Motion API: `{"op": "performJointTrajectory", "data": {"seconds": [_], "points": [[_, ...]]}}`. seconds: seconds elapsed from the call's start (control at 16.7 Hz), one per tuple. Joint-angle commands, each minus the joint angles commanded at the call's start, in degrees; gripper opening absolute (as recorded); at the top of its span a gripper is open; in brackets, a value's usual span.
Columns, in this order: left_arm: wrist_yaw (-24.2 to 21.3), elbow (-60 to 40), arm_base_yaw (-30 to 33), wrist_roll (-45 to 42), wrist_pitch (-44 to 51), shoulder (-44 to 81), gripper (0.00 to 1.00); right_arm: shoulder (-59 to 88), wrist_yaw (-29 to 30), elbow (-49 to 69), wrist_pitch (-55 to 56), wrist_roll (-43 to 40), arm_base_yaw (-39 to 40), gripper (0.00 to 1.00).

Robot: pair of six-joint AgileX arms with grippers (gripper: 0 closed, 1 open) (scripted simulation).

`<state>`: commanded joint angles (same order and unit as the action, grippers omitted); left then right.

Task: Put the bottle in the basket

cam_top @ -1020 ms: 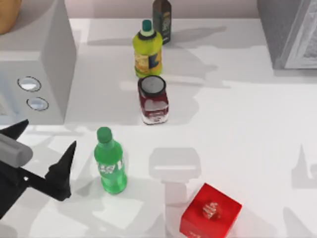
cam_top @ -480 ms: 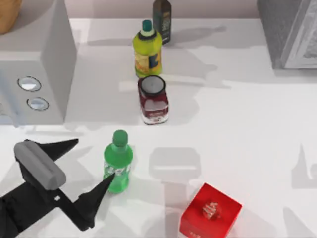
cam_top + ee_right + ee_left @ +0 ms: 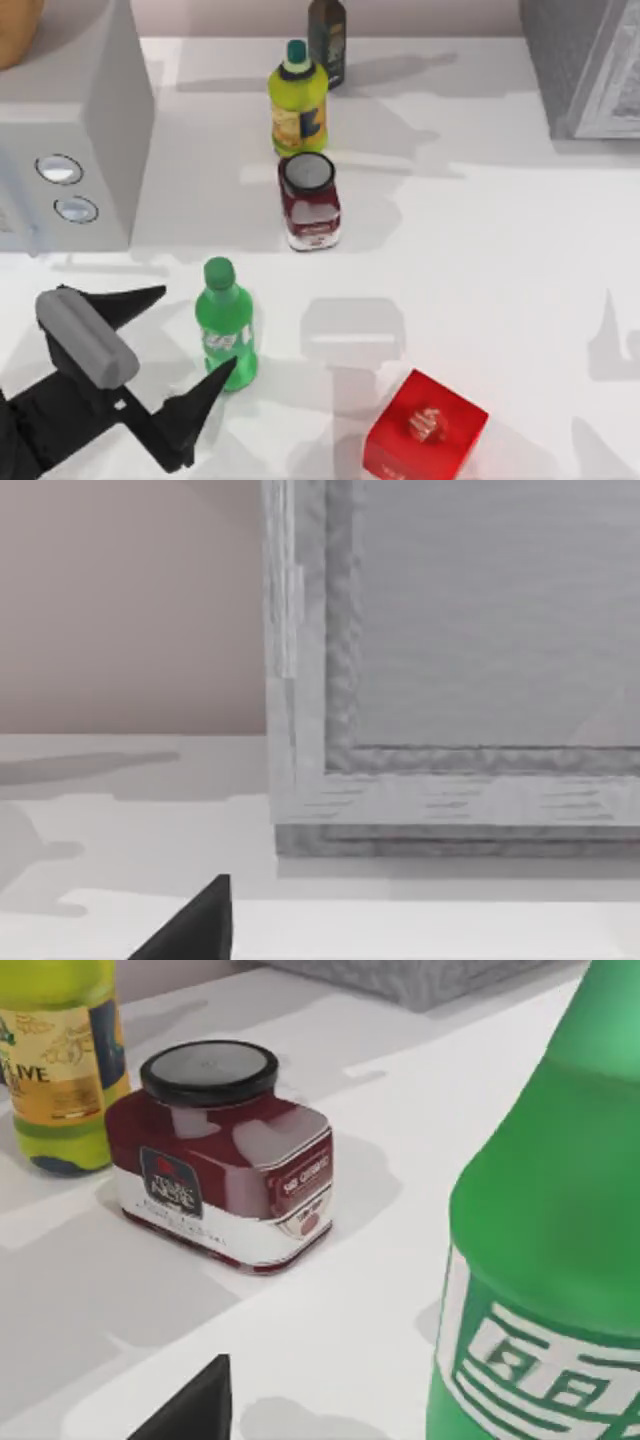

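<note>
The bottle (image 3: 226,325) stands upright on the tabletop (image 3: 480,250), toward the near left, well apart from the red box (image 3: 425,425) to its right and in front of the jar (image 3: 309,201). The left hand (image 3: 190,335) is open beside it, one finger (image 3: 130,303) reaching along the far side, the other (image 3: 195,410) with its tip touching or just short of the bottle's base on the near side. That spread appears set to take the body between the fingers; nothing is gripped yet. The left wrist view shows the bottle very close, jar and yellow bottle (image 3: 60,1060) beyond. The right arm looks parked off to the right, facing a grey cabinet (image 3: 450,680); its hand's state cannot be told. No basket is identifiable.
</note>
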<state>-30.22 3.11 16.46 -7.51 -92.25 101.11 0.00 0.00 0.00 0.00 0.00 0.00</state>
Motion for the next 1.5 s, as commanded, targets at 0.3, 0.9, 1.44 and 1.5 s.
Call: {"op": "performJointTrajectory", "data": {"seconds": [0.3,0.9,1.44,1.5], "points": [[3.01,-2.45,2.82,0.72,0.29,3.52,1.00,0.00,0.00,0.00,0.00,0.00,0.00,1.00],[10.01,-9.93,10.12,2.48,-0.08,10.49,1.00,0.00,0.00,0.00,0.00,0.00,0.00,1.00],[10.14,-10.07,10.26,2.52,-0.08,10.62,0.70,0.00,0.00,0.00,0.00,0.00,0.00,1.00],[10.14,-10.07,10.26,2.52,-0.08,10.62,0.62,0.00,0.00,0.00,0.00,0.00,0.00,1.00]]}}
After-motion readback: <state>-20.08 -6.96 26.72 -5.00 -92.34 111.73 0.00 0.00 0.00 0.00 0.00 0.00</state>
